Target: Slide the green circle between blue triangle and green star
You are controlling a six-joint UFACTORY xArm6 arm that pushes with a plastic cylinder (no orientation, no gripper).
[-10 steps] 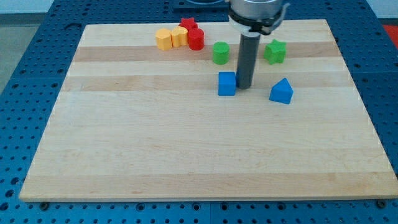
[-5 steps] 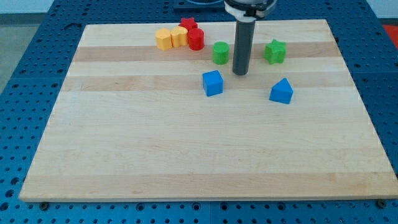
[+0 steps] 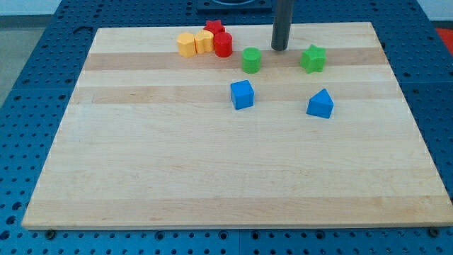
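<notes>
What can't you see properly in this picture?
- The rod's upper part and the arm: cut off by the view's top edge. Only my tip shows, between the green circle and green star, touching neither.
- The red star: partly hidden behind the red cylinder.
- The two yellow blocks: pressed together and too small to tell their shapes.

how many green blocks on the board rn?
2. The green circle sits at the view's top centre, down-left of my tip. The green star is to the view's right of my tip. None appears hidden.
</notes>
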